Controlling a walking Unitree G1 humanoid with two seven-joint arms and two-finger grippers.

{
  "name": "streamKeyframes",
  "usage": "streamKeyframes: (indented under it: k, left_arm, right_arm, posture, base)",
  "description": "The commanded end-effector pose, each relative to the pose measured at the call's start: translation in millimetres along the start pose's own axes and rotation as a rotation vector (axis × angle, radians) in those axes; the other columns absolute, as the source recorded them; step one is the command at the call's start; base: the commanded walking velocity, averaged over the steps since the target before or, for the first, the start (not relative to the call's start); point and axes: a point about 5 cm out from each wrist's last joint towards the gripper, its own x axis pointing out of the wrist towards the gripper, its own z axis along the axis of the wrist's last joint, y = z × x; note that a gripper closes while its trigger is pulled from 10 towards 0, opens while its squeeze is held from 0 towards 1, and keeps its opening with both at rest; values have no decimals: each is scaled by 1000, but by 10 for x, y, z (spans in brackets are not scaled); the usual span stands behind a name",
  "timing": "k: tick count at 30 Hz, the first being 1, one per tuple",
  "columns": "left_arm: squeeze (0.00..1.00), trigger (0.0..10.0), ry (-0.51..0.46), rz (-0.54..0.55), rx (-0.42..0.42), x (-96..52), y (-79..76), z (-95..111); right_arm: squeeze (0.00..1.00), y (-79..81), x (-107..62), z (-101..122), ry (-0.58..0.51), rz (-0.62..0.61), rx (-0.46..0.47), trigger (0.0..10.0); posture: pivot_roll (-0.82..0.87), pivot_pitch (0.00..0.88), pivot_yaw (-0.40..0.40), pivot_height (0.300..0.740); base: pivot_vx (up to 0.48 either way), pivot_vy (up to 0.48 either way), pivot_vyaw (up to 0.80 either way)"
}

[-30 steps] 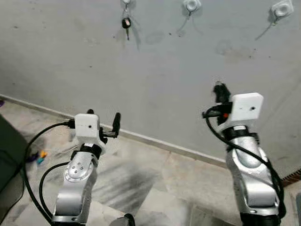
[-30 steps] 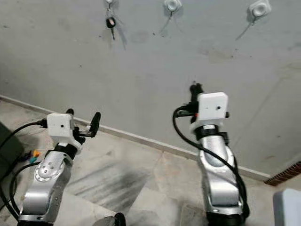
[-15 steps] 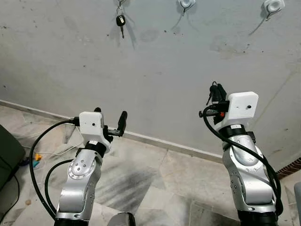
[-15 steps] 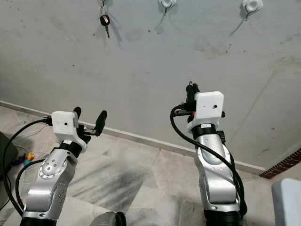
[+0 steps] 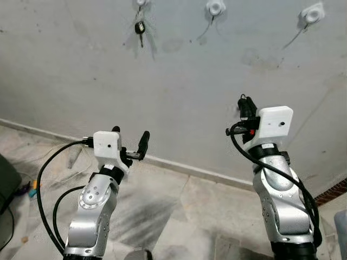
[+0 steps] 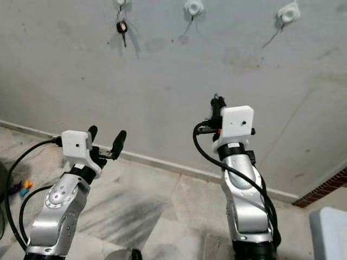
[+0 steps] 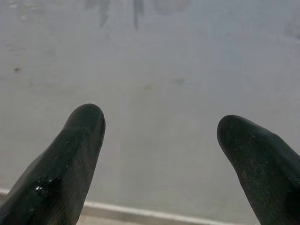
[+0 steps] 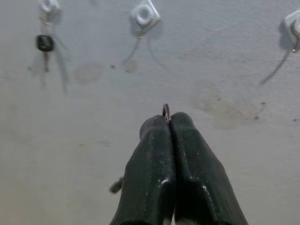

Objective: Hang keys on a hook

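A small key ring [image 8: 166, 111] pokes out between the tips of the right hand [image 8: 169, 123], whose 2 black fingers are pressed tightly together around it. A bit of metal, probably the key itself, shows below the fingers at about 7 o'clock in the right wrist view. The right hand [image 5: 245, 105] is raised in front of a grey wall [image 5: 179, 86] and points up at it.

3 white hooks sit high on the wall. The left hook [image 5: 140, 2] already carries a dark key [image 5: 140, 28]. The middle hook [image 8: 144, 15] is bare and lies at about 11 o'clock from the ring, well apart and above it. The right hook [image 5: 310, 14] is also bare, at about 2 o'clock.

The ring stands upright, roughly in line with the fingers, so the likely move is up and slightly left toward the middle hook. The right arm is clearly the nearer one.

The left hand [image 5: 130, 142] is held low, fingers spread open and holding nothing, above the marble floor [image 5: 162, 206].
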Motion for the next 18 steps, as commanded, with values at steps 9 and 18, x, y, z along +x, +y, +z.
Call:
streamKeyframes:
  k: [9, 18]
  left_arm:
    - [965, 10000, 5, 45, 27, -17, 69, -11]
    - [1000, 10000, -17, 29, 31, -25, 39, 4]
  right_arm:
    - [0, 11, 1, -34, 4, 8, 9, 10000]
    - [0, 7, -6, -41, 7, 5, 10, 10000]
  posture:
    - [-38, 140, 40, 740]
    - [-41, 142, 40, 740]
  base:
    - [0, 0, 0]
    - [0, 0, 0]
